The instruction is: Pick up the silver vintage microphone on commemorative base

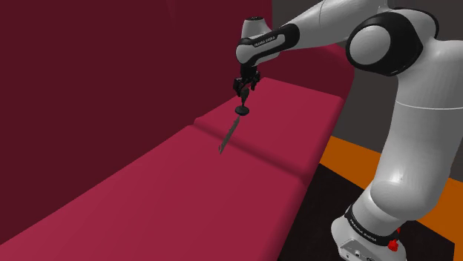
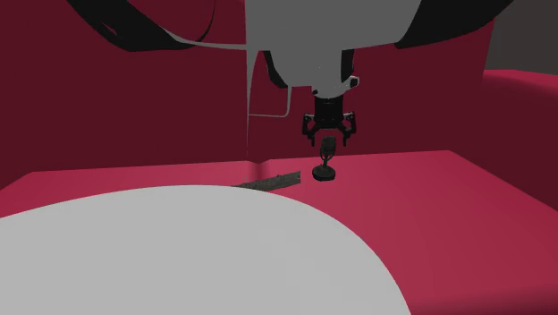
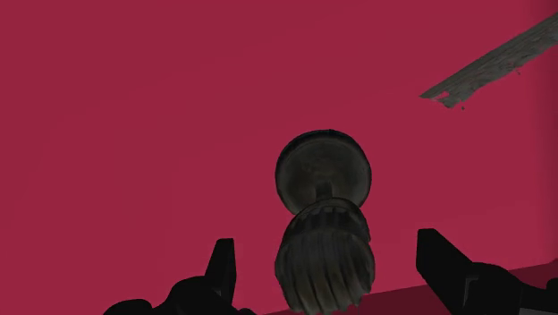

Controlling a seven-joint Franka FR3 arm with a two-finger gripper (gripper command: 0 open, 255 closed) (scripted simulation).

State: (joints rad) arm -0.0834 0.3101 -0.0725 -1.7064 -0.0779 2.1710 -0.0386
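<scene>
Fingers (image 3: 224,273) sit nearest the lens, black, spread wide, neither one touching anything. Between them is a dark silver microphone (image 3: 323,228), ribbed head toward the hand, round base beyond it. Shoulder view: gripper (image 1: 245,87) points straight down over it. The microphone stands upright on a red sofa seat (image 1: 171,193), close to the dark red backrest (image 1: 111,74). A grey strip (image 1: 228,138) lies flat just beside the base.

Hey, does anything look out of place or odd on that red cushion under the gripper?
One thing: a thin, flat grey strip lies across the seam between the two red seat cushions, beside the small dark microphone on its round base; it looks like stray debris. The microphone itself stands upright beneath the open black gripper.
</scene>
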